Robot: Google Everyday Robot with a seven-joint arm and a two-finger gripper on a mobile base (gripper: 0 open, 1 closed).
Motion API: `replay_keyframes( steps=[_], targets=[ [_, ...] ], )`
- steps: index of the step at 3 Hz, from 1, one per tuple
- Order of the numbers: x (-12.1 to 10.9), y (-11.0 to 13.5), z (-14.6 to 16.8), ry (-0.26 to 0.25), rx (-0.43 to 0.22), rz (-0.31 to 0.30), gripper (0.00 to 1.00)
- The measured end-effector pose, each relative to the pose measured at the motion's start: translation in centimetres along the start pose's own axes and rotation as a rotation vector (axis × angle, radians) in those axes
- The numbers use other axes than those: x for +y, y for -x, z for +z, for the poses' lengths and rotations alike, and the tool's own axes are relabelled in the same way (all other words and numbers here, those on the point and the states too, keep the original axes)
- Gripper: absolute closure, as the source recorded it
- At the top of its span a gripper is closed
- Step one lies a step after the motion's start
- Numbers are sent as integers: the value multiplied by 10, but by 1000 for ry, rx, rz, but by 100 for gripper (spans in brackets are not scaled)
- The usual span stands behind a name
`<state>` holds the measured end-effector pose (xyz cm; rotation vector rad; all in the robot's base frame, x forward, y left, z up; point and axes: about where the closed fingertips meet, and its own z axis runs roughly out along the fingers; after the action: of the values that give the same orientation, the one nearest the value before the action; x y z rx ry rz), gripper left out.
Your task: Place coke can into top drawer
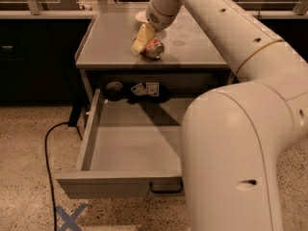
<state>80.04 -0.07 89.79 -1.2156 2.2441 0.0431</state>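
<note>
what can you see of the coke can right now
The coke can is small and red with pale markings, and one silver metal end faces the camera. It lies on its side on the grey cabinet top, close to the front edge and above the open top drawer, so it is not in the drawer yet. The gripper is just above the can. Whether the gripper actually clamps the can cannot be told.
</note>
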Motion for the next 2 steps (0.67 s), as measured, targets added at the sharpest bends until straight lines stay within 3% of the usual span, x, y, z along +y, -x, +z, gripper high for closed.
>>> replay_keyframes(
  steps=[2],
  targets=[
    [0, 9, 21, 102, -110, 103, 0]
  ],
)
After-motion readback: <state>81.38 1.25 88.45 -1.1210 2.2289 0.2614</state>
